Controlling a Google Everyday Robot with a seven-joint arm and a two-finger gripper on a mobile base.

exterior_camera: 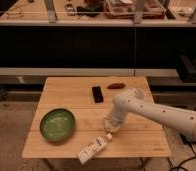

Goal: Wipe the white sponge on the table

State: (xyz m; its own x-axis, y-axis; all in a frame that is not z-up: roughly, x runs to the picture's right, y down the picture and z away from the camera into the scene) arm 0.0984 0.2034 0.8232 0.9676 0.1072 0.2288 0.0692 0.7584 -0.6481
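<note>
Claw (pixel 112 125) low over the desk (pixel 66 92), front-centre. Sponge (pixel 111 130) directly under it. Bottle (pixel 93 148) lying just in front-left, near the front edge. Bowl (pixel 57 125) well to the left. Flat dark block (pixel 97 93) behind; small oblong item (pixel 116 86) farther behind, slightly right.

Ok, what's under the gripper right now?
The gripper sits low over the table, beside the white bottle. A pale lump there may be the white sponge; the wrist covers most of it.
</note>
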